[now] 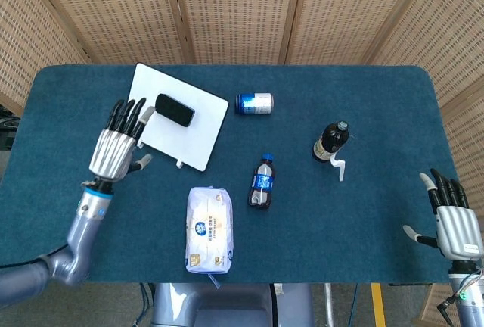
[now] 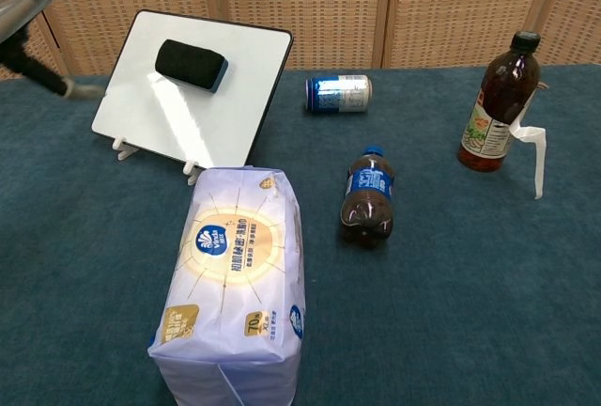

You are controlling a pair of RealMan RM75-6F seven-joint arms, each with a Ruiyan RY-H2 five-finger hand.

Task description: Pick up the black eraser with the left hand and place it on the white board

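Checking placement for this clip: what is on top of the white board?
Only the black eraser lies on the white board, near its upper part, with no hand on it. The left hand is off the board's left edge. The surface under the eraser is covered.
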